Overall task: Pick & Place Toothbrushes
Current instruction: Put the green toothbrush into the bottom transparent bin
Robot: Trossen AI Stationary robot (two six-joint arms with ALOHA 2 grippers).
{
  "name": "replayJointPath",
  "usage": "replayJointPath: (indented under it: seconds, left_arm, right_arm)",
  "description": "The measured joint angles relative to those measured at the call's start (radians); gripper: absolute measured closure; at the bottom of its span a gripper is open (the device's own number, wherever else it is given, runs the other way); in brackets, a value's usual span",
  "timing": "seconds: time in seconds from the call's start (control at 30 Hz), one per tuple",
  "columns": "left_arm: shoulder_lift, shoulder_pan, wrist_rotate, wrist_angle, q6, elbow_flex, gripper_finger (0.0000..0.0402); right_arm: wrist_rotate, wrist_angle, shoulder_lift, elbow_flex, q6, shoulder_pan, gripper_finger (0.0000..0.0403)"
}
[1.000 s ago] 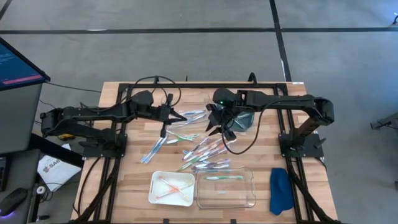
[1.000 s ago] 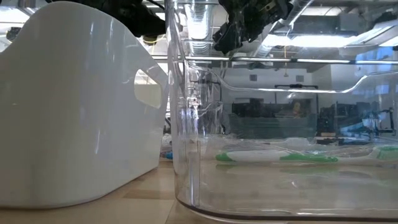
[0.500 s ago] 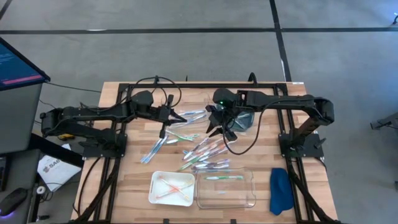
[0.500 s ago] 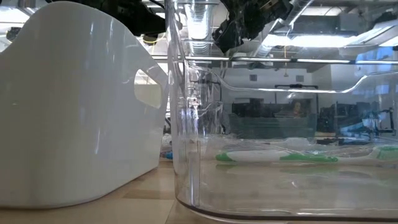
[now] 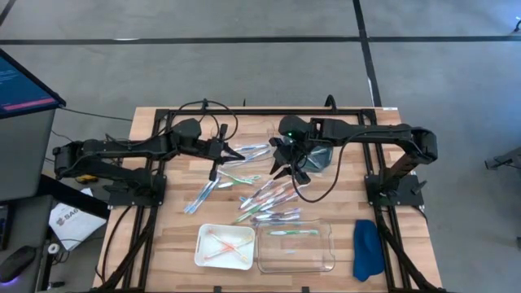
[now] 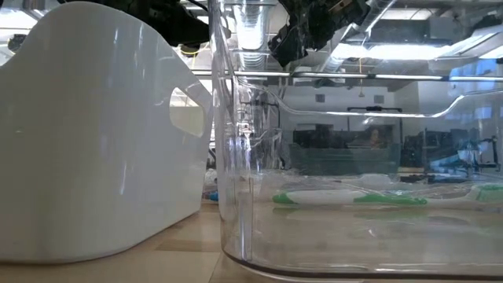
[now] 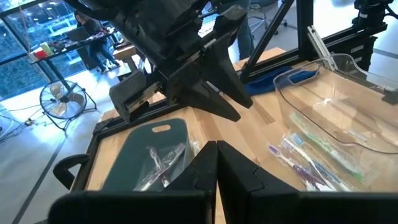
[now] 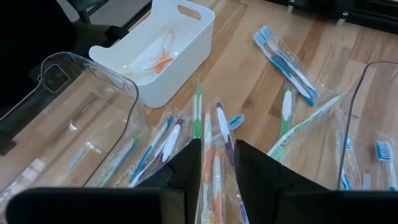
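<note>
Toothbrushes loose on the desk; right claw over the pile, nothing seen held.

The toothbrushes (image 5: pixel 264 199) lie scattered at desk centre, several in clear wrappers; judged light, stiff and slick, best pinched mid-handle across the width. Most run from 1 o'clock to 7 o'clock in the high view; one green brush lies 3-to-9 in the clear tray (image 5: pixel 326 252) at 6 o'clock, orange ones in the white bin (image 5: pixel 203 252). Right claw (image 8: pixel 214 163) stands partly open above the pile, seemingly empty; left claw (image 7: pixel 216 163), at 10 o'clock of the pile, is closed, empty.
</note>
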Motion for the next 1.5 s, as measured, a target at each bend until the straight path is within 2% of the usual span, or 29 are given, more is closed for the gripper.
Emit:
replayJointPath:
  seconds: [0.33, 0.5, 0.67, 0.83, 1.1, 1.5]
  left_arm:
    - [0.000, 0.000, 0.001, 0.005, -0.002, 0.000, 0.0399]
    - [0.057, -0.027, 0.001, -0.003, -0.025, 0.000, 0.0399]
    - [0.102, -0.078, -0.013, -0.155, -0.029, 0.000, 0.0399]
    - [0.106, -0.127, -0.128, -0.333, -0.068, 0.025, 0.0399]
    - [0.143, -0.247, -0.366, -0.441, -0.097, 0.031, 0.0399]
    - [0.258, -0.280, -0.533, -0.443, -0.054, 0.017, 0.0399]
  right_arm:
    - [-0.023, -0.001, 0.000, 0.000, 0.003, 0.000, 0.0313]
    - [-0.030, 0.025, 0.000, -0.022, 0.002, 0.000, 0.0313]
    - [-0.030, 0.056, 0.000, -0.076, 0.001, 0.000, 0.0313]
    - [-0.029, 0.115, 0.001, -0.129, 0.003, 0.000, 0.0313]
    - [-0.025, 0.119, 0.001, -0.132, 0.047, 0.000, 0.0313]
    - [-0.023, 0.118, 0.001, -0.132, 0.063, 0.007, 0.0313]
